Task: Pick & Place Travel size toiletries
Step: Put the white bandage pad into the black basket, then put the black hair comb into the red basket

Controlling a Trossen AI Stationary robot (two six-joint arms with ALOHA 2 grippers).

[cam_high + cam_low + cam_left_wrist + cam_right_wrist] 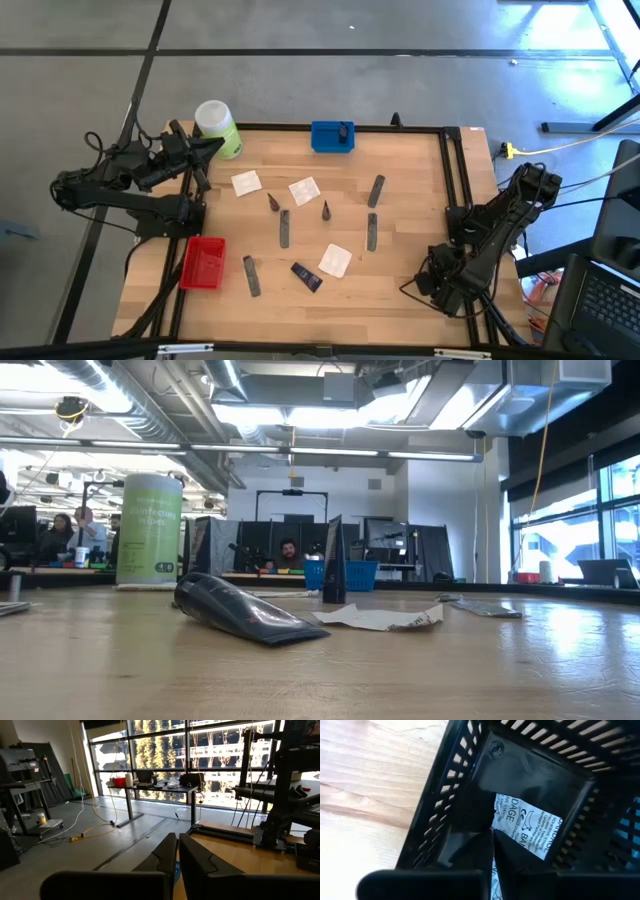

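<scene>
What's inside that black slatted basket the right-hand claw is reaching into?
In the black basket lies a white printed packet on the dark floor. The right claw, its fingers together, dips in over the packet and covers its lower part, so anything under there cannot be seen.

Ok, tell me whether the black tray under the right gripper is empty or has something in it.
Not empty. The right wrist view looks down into the black tray, where a white printed sachet lies on its floor, just beyond the right gripper, whose fingers are together.

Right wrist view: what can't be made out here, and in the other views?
- High view: black tray hidden under the right arm.
- Right wrist view: white sachet in the tray, print partly covered by the right tool.
- Low view: dark navy tube blocks only a little of what's behind.
</scene>
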